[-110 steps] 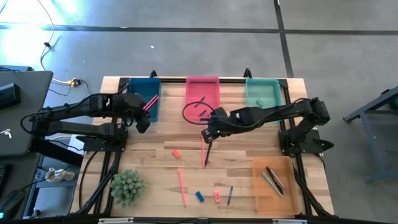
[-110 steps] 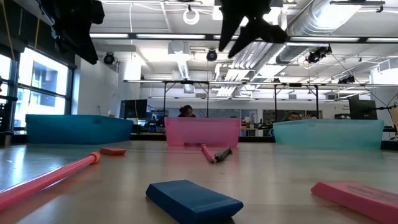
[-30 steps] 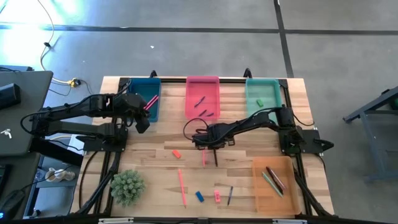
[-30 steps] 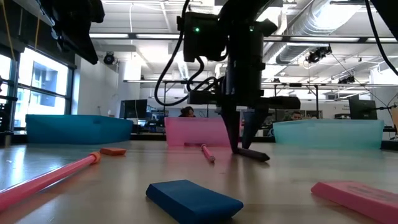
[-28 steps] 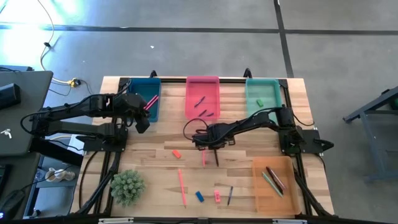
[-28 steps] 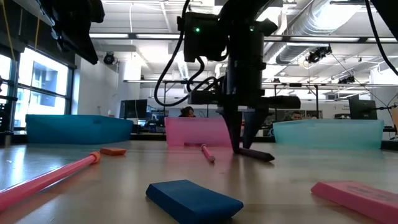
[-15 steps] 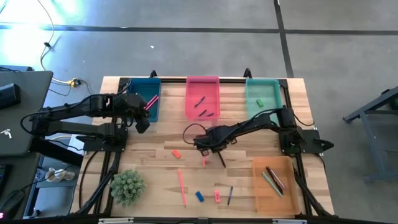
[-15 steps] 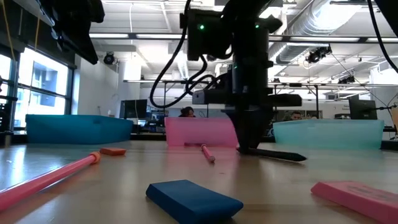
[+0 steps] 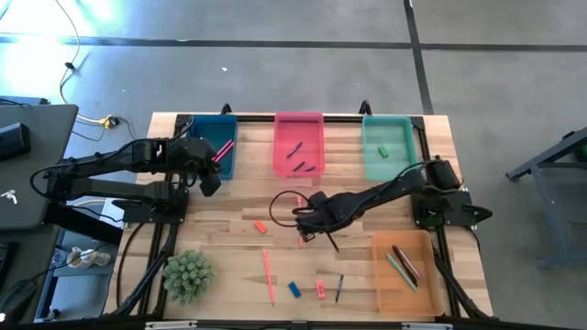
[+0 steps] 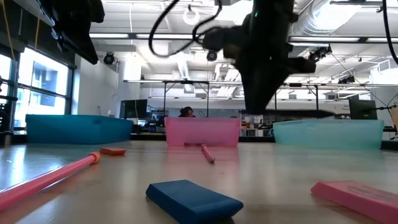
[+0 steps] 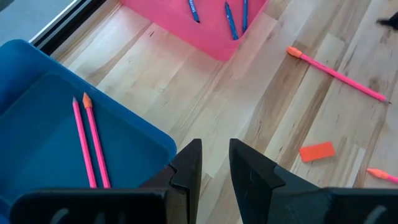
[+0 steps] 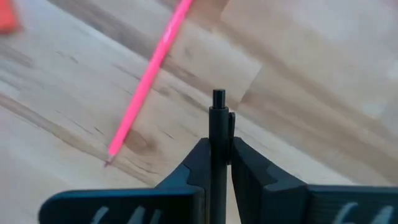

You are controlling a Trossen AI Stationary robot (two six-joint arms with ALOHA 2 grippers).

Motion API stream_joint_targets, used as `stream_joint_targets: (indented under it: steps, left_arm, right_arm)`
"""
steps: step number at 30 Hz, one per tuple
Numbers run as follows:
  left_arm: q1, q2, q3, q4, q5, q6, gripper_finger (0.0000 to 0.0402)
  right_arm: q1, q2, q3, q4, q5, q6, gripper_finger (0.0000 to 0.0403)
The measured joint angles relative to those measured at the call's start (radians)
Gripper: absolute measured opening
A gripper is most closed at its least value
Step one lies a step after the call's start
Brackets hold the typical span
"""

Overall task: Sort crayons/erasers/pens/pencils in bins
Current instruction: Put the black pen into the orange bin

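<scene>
My right gripper (image 9: 317, 222) hangs over the table's middle, shut on a dark pen (image 9: 330, 240); it also shows in the low view (image 10: 260, 102). A pink pencil (image 12: 149, 81) lies on the wood under it. My left gripper (image 11: 214, 163) hovers by the dark blue bin (image 9: 213, 145), slightly open and holding nothing. The pink bin (image 9: 299, 128) and the teal bin (image 9: 386, 165) stand at the far edge, the orange bin (image 9: 390, 293) near right. An orange eraser (image 9: 260, 225), a blue eraser (image 9: 294, 290) and a pink eraser (image 9: 320, 290) lie flat on the table. My right gripper pinches the dark pen's shaft (image 12: 218, 127) between its two fingers, which come from above pointing steeply down. One end of the pen (image 12: 218, 95) sticks out past the fingertips. The pen is lifted clear of the table.
A small potted plant (image 9: 188, 275) stands near left. Another pink pencil (image 9: 268, 275) and a dark pen (image 9: 338, 288) lie near the front edge. Two pink pencils (image 11: 87, 140) lie in the blue bin, blue pens (image 11: 230, 12) in the pink one.
My right gripper has shut on the dark pen, which lay on the table, and has risen with it, drifting toward the near-right and rolling its wrist. The pen has swung round and come clear of the wood. The pink pencil stayed put.
</scene>
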Motion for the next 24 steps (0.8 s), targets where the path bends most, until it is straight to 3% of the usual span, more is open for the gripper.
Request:
stream_joint_targets:
  steps: [16,24]
  left_arm:
    - [0.000,0.000,0.000,0.001,0.006,-0.001,0.0070]
    - [0.000,0.000,0.000,0.001,0.008,-0.003,0.0070]
  right_arm:
    - [0.087,-0.241,0.002,-0.321,0.212,0.034,0.0021]
    - [0.159,-0.310,0.002,-0.536,0.249,0.153,0.0014]
